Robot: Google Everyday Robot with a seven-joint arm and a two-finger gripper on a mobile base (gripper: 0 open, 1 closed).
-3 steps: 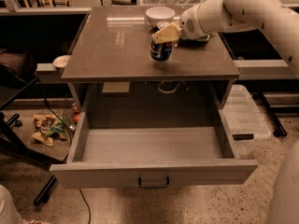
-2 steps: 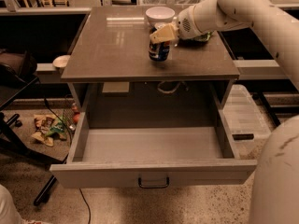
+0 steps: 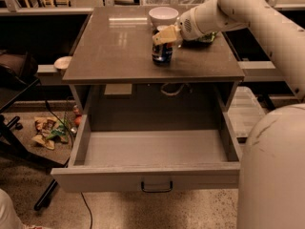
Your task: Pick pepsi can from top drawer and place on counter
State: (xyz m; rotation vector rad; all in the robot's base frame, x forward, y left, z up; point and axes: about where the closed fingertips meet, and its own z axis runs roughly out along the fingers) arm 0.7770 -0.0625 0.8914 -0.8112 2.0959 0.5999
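One relation is to be watched: the pepsi can (image 3: 162, 54) is found directly under the gripper (image 3: 165, 35). The can is upright, with its long axis vertical, and the gripper is set over its silver top, the arm reaching in from the right. The can is seen on the counter (image 3: 114, 46), toward the front, just in front of the white bowl (image 3: 163, 15). Its base appears to touch the surface, though this is not clearly shown. Whether the gripper is closed on the can or already loosened cannot be told. The top drawer (image 3: 143, 175) is pulled out below, well apart from the can.

Compared with the earlier frame, the can and the gripper are shifted a little to the left and slightly lower. It is judged that only a straight withdrawal upward is left, so that the can is not tipped.
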